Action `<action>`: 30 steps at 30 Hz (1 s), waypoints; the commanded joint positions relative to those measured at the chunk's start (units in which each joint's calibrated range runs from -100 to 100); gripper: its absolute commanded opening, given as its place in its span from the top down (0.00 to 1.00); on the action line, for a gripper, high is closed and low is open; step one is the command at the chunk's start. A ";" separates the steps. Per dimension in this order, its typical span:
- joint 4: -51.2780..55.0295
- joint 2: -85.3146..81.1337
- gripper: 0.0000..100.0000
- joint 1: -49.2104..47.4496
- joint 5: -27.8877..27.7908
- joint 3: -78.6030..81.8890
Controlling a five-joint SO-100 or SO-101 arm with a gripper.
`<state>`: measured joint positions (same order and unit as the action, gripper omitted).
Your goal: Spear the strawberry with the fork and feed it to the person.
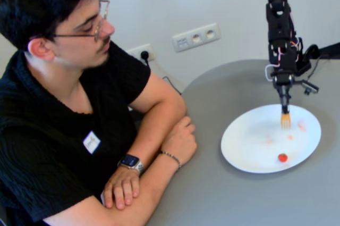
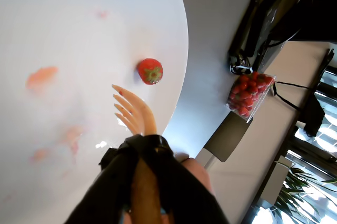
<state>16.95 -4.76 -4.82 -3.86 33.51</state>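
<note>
Fork poised over the plate, strawberry not yet speared.

In the fixed view the strawberry [image 1: 282,157] lies alone near the near rim of the white plate [image 1: 244,151], apart from the fork [image 1: 286,120], whose tines hang over the far half amid pink smears. The gripper [image 2: 141,182] is closed on the fork's stem. Next, I judge, the tines must come nearer and press down squarely. The person [image 1: 64,103] waits at left, arms folded on the grey bench [image 1: 228,199]; behind, a white wall with sockets [image 1: 195,36].

red strawberry [image 1: 282,157], white plate [image 1: 249,157], tan fork [image 1: 286,120]
</note>
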 commanded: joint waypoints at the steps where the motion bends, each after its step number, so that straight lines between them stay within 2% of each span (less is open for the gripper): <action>1: -0.15 4.04 0.99 0.42 0.24 -9.26; 4: 0.03 12.26 0.99 0.42 0.24 -19.09; 16: 0.03 23.53 0.99 -0.03 0.19 -33.97; 30: -0.06 28.69 0.99 3.03 0.19 -36.85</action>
<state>16.95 24.57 -2.14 -3.86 -0.82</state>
